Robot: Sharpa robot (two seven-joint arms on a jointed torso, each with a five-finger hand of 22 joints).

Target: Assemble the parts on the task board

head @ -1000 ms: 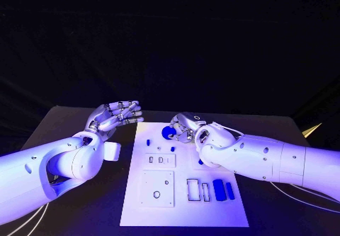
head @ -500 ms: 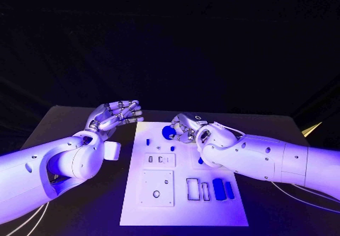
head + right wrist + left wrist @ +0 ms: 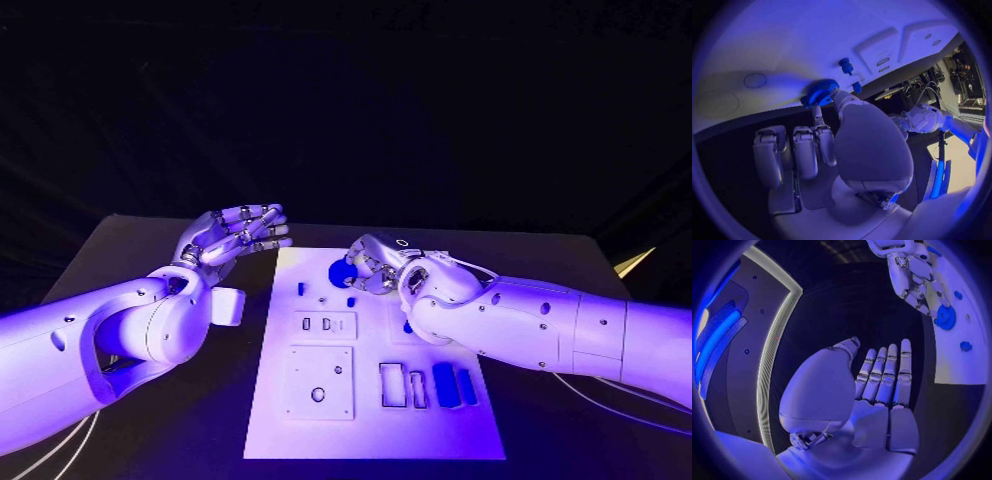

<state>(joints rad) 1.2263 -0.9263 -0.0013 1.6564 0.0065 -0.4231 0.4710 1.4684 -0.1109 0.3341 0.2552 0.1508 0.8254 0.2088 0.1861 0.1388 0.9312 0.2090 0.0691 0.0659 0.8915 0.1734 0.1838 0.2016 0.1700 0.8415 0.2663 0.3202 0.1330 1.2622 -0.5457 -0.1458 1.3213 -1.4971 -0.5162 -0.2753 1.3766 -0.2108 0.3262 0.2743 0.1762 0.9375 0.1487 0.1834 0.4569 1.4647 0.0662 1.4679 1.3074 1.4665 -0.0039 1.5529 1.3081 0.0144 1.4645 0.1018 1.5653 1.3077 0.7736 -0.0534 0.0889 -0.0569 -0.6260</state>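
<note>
The white task board (image 3: 372, 420) lies in the middle of the black table. A blue round toothed part (image 3: 343, 272) sits on its far end, also seen as the round part (image 3: 820, 92) and the same part (image 3: 945, 317). My right hand (image 3: 378, 262) reaches over that end and pinches the round part between thumb and a finger (image 3: 819, 117); the other fingers are curled. My left hand (image 3: 231, 236) hovers beside the board's far left corner, fingers straight and together, holding nothing; the left hand (image 3: 879, 385) shows a bare palm.
Two small blue pegs (image 3: 302, 290) (image 3: 351, 300) stand near the round part. Two blue bars (image 3: 444, 383) (image 3: 467, 388) lie at the board's near right beside empty frames (image 3: 392, 385). Slotted plates (image 3: 320, 382) sit at its left. My right forearm (image 3: 534, 325) covers the board's right middle.
My right hand has sunk very slightly onto the round part. The left hand has kept still.
</note>
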